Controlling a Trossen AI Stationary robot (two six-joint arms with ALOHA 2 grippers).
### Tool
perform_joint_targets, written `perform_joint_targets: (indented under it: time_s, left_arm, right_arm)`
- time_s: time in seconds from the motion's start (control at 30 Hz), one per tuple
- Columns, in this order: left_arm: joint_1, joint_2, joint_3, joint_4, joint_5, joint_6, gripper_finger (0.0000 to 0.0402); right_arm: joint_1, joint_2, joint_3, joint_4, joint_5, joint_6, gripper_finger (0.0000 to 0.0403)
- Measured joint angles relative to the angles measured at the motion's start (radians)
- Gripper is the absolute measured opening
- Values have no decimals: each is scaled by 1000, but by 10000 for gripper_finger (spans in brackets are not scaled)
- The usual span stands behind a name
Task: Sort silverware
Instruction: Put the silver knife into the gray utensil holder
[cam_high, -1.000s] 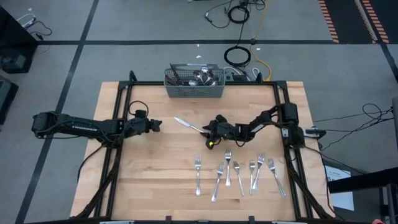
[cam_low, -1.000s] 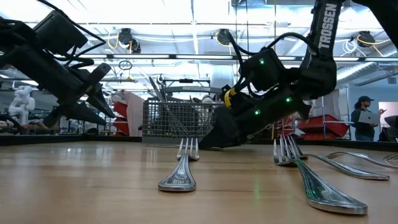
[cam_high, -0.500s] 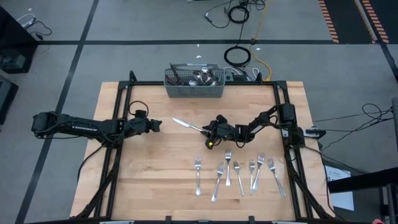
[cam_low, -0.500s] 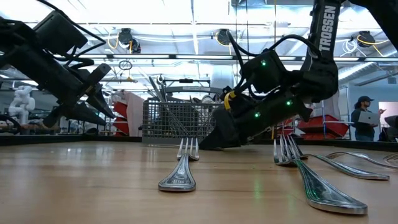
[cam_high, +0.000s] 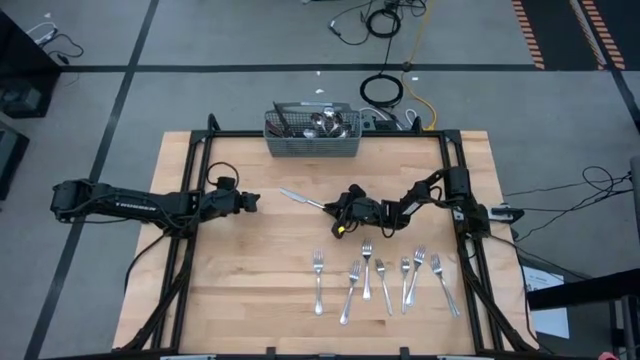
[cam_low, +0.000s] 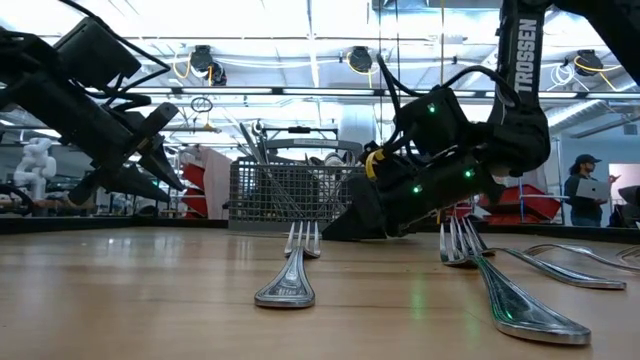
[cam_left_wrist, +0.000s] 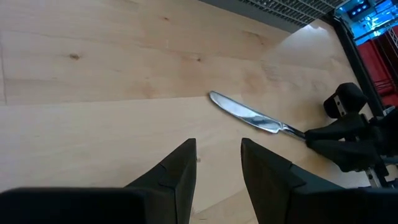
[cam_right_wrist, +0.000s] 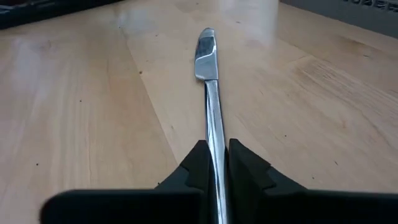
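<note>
High view shows how the sort stands: seven forks (cam_high: 385, 279) lie in a loose row on the near part of the tabletop (cam_high: 250, 280), handles toward the near edge, apparently grouped there as one kind. The wire-mesh basket (cam_high: 312, 133) at the far edge holds the unsorted pieces upright, and I cannot tell from here which kinds they are.

Between those two sits my right claw (cam_high: 337, 210), low over the middle of the tabletop with a table knife (cam_high: 301, 198) in it. I judge the knife is held by its handle end so the blade stays free and points away from the forks, toward the bare left half, where a separate knife group could start. In my right wrist view the two dark fingers (cam_right_wrist: 198, 163) are drawn in tight on either side of the handle, touching it, so that claw is clamped on the knife. The blade reaches forward just above the wood, or possibly resting on it; that I cannot settle.

My left claw (cam_left_wrist: 217, 165) waits near the left edge, fingers parted and empty, aimed across at the knife.
</note>
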Motion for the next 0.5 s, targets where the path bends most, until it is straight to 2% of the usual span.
perform_joint_targets:
  time_s: [0.2,0.5]
  left_arm:
    - [0,0,0,0,0,-5,134]
    - [0,0,0,1,-7,-7,134]
  right_arm:
    - [5,-3,0,1,11,-5,18]
    - [2,-47,6,-94,39,8,18]
